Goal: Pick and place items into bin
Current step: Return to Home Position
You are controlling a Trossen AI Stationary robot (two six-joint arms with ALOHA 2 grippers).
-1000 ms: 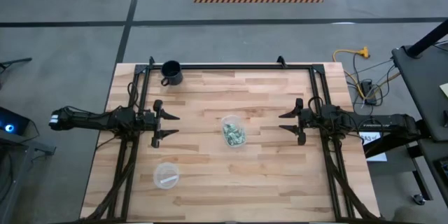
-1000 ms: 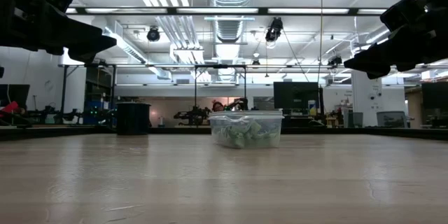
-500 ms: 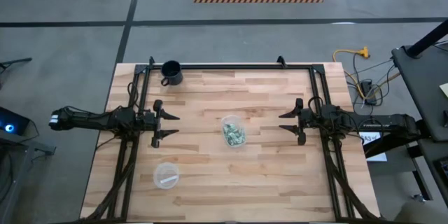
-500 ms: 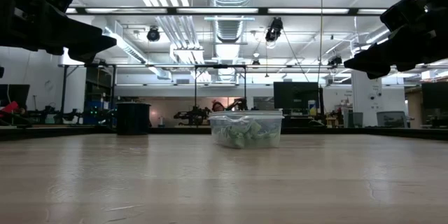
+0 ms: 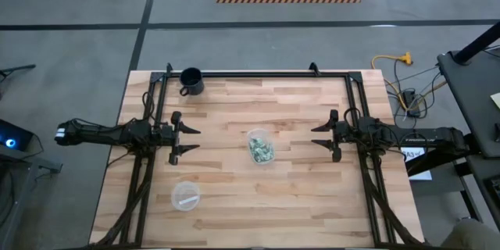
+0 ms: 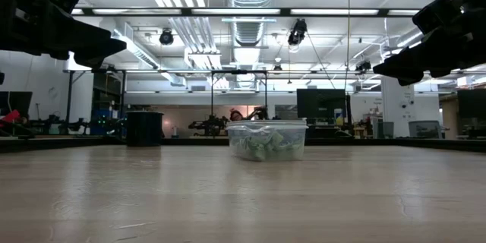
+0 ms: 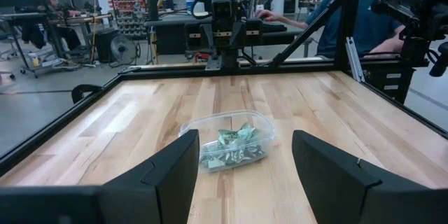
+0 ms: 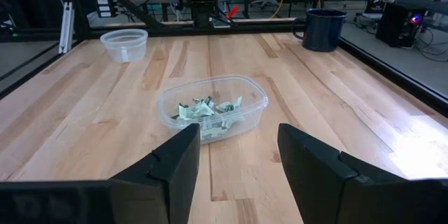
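Left pincer (image 5: 191, 140) is about half open with nothing in it. It hangs above the left side of the worktop (image 5: 297, 109), aimed at the cup (image 5: 260, 148). Right pincer (image 5: 315, 136) is the same: part open, empty, above the right side, facing the cup from the other way. Both are well apart from the cup and touch nothing. This reads as a parked pose, fingers apart because there's nothing to grip and arms clear of the middle.

Cup stands upright near the worktop's centre, between the two pincers, likely so either arm can reach it. Packets (image 5: 262, 151), pale green and white, lie heaped on its floor; the right wrist view shows the pile sitting low. No loose packets show on the wood, so I judge the sorting done.

Black mug (image 5: 191, 81) sits by the corner on the left arm's side, at the high view's top. Round clear tub (image 5: 186, 196) sits lower on that side. Both are well apart from the cup and probably not part of the job.
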